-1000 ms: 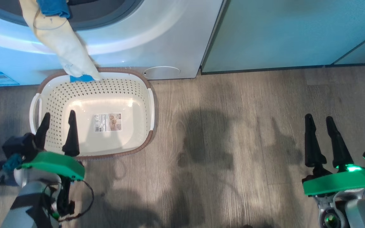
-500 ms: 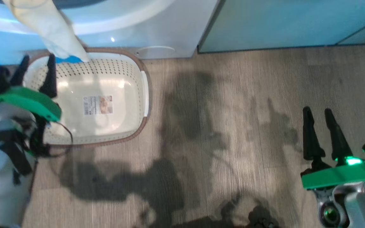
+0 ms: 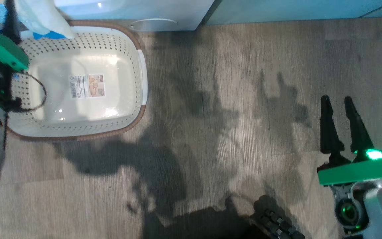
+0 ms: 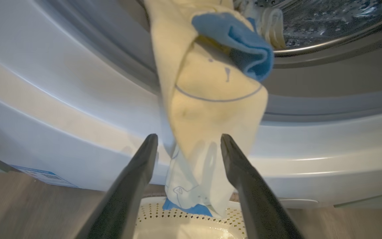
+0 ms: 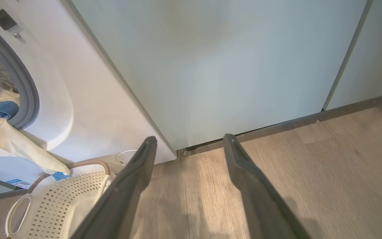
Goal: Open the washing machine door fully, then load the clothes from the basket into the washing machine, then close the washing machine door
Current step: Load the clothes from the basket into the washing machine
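The clothes [image 4: 211,109] hung from the washing machine [image 4: 61,109] onto the basket [image 3: 129,66], only part-loaded; left claw [image 4: 189,136] and right claw [image 3: 336,98] stood open, empty.

Head camera moves: the basket [image 3: 142,66] and washing machine [image 3: 164,10] slide up-left in the head view, not a real move. The left gripper [image 4: 188,137] goes from the basket's near-left corner to its far-left corner, now close to the hanging garment [image 4: 211,109].
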You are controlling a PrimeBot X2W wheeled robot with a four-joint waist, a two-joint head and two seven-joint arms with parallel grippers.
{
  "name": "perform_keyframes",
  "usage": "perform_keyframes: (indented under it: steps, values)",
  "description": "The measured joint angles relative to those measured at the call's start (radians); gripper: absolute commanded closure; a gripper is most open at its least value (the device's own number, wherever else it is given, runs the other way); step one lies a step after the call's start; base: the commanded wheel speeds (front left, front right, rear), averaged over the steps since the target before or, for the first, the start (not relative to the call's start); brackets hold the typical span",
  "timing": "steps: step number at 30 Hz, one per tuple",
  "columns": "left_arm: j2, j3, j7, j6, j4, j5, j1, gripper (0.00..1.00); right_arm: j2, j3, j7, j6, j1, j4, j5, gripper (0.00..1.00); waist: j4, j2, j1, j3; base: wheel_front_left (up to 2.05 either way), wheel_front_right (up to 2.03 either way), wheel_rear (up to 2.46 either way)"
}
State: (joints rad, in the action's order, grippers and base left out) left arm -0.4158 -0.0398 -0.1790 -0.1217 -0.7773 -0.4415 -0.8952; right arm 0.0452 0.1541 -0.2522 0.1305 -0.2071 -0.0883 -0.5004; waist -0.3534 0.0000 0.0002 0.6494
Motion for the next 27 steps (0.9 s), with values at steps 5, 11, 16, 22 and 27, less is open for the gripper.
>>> perform_keyframes:
  steps: [5,11,16,22,27]
  values:
    - [-0.012,0.010,-0.021,-0.002,-0.087,-0.042,-0.089,0.00,0.001,-0.002,0.000,0.000,-0.030,0.009,0.000,0.00,-0.002,0.0000,0.0000,0.029,0.00,0.00,0.00]
    - [-0.013,-0.006,-0.033,-0.007,-0.146,-0.071,-0.143,0.00,0.002,-0.002,0.000,0.000,-0.031,0.011,0.000,0.00,0.001,0.0000,0.0000,0.056,0.00,0.00,0.00]
    - [-0.022,-0.127,-0.034,-0.008,-0.124,-0.126,-0.174,0.00,0.005,-0.001,0.000,0.000,-0.048,0.012,0.002,0.00,0.006,0.0000,-0.0001,0.078,0.00,0.00,0.00]
    - [-0.057,-0.243,-0.043,-0.008,-0.096,-0.193,-0.174,0.00,0.005,-0.001,0.000,0.000,-0.051,0.015,0.010,0.00,0.008,0.0000,-0.0001,0.085,0.00,0.00,0.00]
    - [-0.082,-0.306,-0.052,-0.008,-0.077,-0.227,-0.175,0.00,0.005,-0.001,0.000,0.000,-0.051,0.015,0.010,0.00,0.008,0.0000,-0.0001,0.085,0.00,0.00,0.00]
